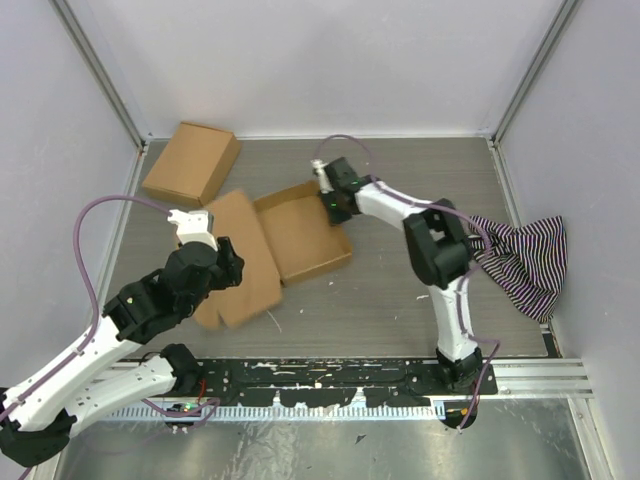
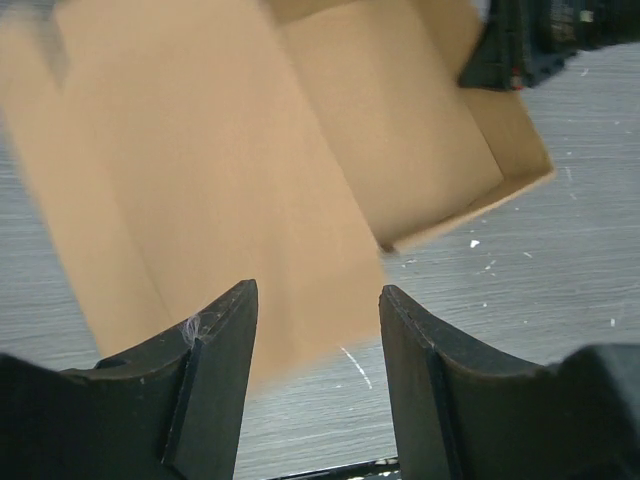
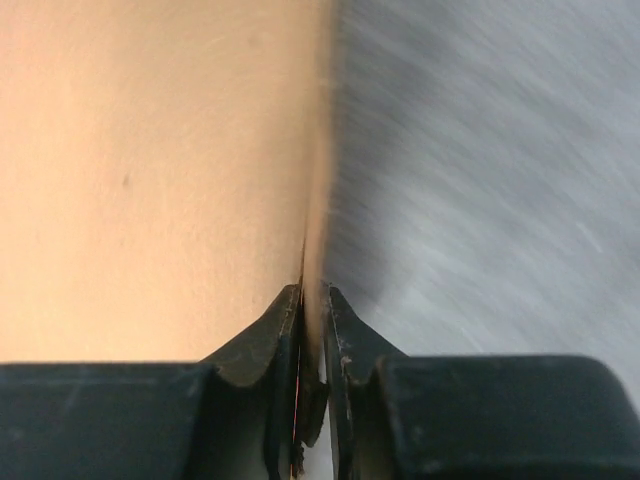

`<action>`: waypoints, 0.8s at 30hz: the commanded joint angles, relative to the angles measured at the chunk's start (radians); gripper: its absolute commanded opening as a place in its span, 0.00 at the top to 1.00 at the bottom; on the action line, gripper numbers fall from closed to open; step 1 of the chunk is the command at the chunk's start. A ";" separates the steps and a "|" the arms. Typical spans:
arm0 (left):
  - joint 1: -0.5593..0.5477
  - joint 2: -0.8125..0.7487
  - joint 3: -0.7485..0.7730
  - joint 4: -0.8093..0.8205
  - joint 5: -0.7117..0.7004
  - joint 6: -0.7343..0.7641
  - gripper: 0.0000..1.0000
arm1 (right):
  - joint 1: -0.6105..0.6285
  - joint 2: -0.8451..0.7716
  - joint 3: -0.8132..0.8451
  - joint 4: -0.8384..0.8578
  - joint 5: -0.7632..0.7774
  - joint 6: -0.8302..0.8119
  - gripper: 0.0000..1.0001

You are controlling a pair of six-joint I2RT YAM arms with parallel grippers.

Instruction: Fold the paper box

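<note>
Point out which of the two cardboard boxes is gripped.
The paper box at mid-table, open with its lid flap spread: the right gripper pinches its wall. The closed box in the far left corner lies untouched.

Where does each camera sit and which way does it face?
Top external: above, behind the bases, looking down on the table; left arm and right arm show.
Left wrist: on the left arm, facing down at the paper box past the open left gripper.
Right wrist: on the right arm, looking along the right gripper, pinched on a box wall.
Shared by all: the paper box.
</note>
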 commanded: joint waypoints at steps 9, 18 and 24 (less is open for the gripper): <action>0.002 0.059 -0.010 0.152 0.139 -0.020 0.43 | -0.240 -0.815 -0.929 0.136 -0.082 0.540 0.58; 0.002 0.065 -0.044 0.142 0.190 -0.079 0.42 | 0.294 -1.235 -1.169 0.179 0.069 1.000 0.28; 0.009 0.082 -0.077 0.202 0.026 -0.041 0.32 | 0.325 -1.292 -0.992 -0.119 0.311 0.909 0.26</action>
